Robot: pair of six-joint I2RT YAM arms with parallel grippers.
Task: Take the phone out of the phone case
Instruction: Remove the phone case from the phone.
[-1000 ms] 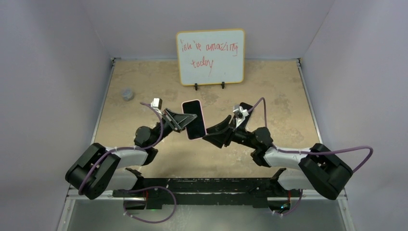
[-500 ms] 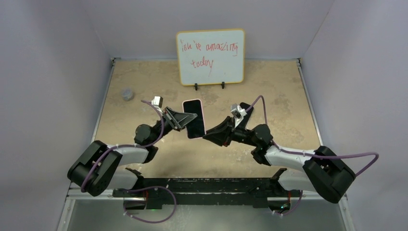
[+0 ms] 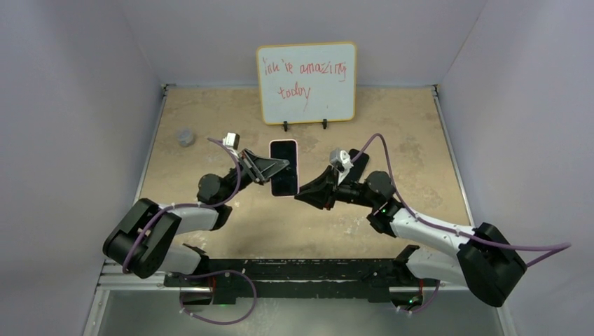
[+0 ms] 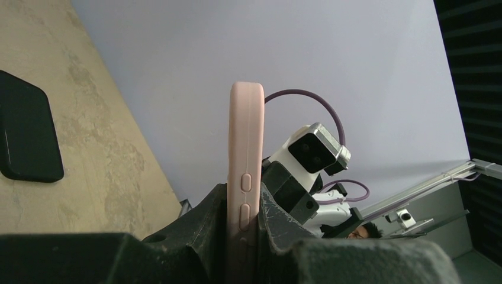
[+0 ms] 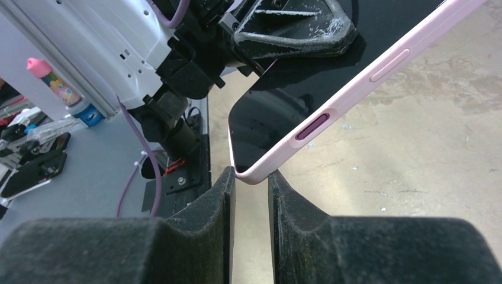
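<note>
The phone [image 3: 283,171], dark screen up, sits in its pink phone case [image 3: 297,162] and is held in the air over the middle of the table. My left gripper [image 3: 279,168] is shut on the case's left long edge; the left wrist view shows the pink side with its buttons [image 4: 245,148] clamped between both fingers [image 4: 278,207]. My right gripper [image 3: 299,196] is at the near right corner. In the right wrist view its two fingertips [image 5: 228,183] pinch the case's rounded corner [image 5: 256,176], with the screen [image 5: 266,121] above.
A whiteboard [image 3: 306,82] with red writing stands at the back. A small grey object [image 3: 185,136] lies at the far left. A flat black slab [image 3: 358,161] lies on the table behind the right wrist, also seen as the black slab [image 4: 26,133]. Walls close in on three sides.
The right gripper has closed from open onto the case's near corner. The left gripper has shifted slightly toward the back, and the phone now stands straighter.
</note>
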